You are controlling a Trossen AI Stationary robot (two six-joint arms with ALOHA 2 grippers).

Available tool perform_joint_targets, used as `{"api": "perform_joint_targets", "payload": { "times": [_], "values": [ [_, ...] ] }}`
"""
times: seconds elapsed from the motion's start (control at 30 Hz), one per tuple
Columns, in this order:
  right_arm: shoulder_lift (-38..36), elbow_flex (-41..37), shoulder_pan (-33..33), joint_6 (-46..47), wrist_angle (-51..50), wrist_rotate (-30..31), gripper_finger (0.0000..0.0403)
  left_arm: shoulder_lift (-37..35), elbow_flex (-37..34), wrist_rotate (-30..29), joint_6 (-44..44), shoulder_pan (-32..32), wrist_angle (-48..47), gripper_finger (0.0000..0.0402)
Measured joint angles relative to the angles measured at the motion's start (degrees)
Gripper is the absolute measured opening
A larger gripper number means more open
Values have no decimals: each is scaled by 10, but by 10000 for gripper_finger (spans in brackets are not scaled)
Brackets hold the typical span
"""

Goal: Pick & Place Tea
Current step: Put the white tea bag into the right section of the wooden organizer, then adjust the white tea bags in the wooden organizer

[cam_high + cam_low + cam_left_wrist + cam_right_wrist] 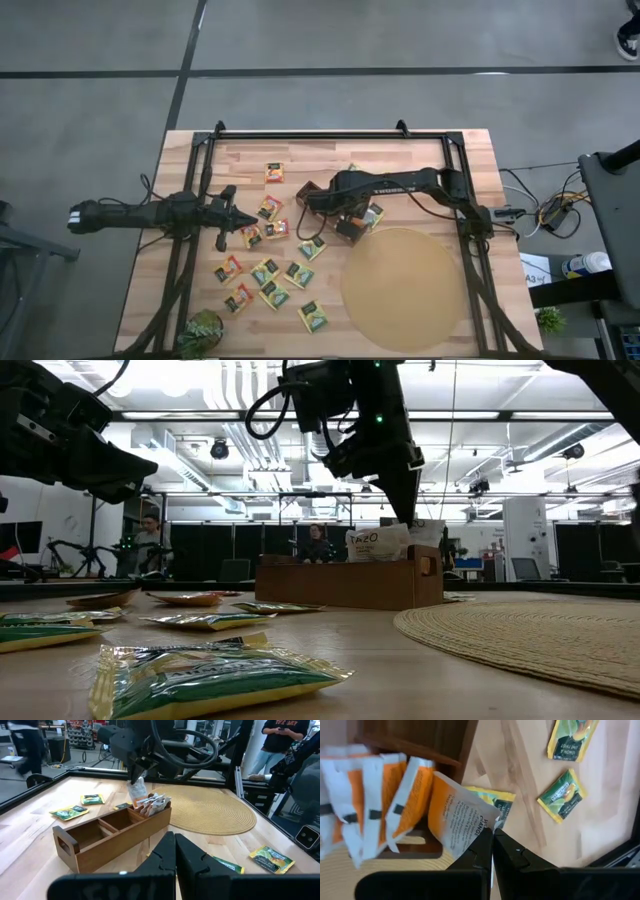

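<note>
Lowering a white-and-orange sachet (pixel 462 822) into the box (pixel 112 837) looks like the step in hand: the right claw (pixel 492 837) is clamped on the sachet's corner, just above the end compartment nearest the mat (pixel 405 290), where several like sachets (pixel 375 795) already stand upright. The next move, I judge, calls for easing it down beside those without knocking them over, then parting the fingers. The left claw (pixel 175 852) hangs over the desk (pixel 420 160) on the far side of the box, fingers pressed together and empty.

More tea (pixel 270 285) lies loose and flat on the desk, some of it close beside the box: green-yellow and orange-red squares.

The sachets are thin, glossy, crinkled foil or paper, limp enough to bend in a grip. The box is brown wood, oblong, open-topped, split by dividers, with a cut-out handle in the end wall. The mat is round, tan, woven in ribbed rings. The desk is pale planked wood.
</note>
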Motion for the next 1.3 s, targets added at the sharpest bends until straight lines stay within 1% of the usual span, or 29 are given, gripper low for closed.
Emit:
{"api": "perform_joint_targets", "payload": {
  "times": [0.17, 0.27, 0.67, 0.9, 1.03, 1.13, 1.23, 1.3],
  "values": [
    [0, -1, -4, 2, 7, -34, 10, 0, 0, 0, 0, 0, 0, 0],
    [0, -3, -4, 2, 8, -39, 20, 0, 0, 0, 0, 0, 0, 0],
    [-1, 0, -3, 6, 11, -42, 119, 0, 0, 0, 0, 0, 0, 0],
    [-5, 15, -3, 3, 10, -54, 157, 0, 0, 0, 0, 0, 0, 0],
    [-16, 34, -3, 2, 10, -61, 164, 0, 0, 0, 0, 0, 0, 0],
    [-25, 39, -3, 5, 9, -57, 161, 0, 0, 0, 0, 0, 0, 0],
    [-28, 38, -3, 8, 4, -55, 150, 0, 0, 0, 0, 0, 0, 0],
    [-28, 36, -3, 7, 3, -55, 135, 0, 0, 0, 0, 0, 0, 0]
  ]
}}
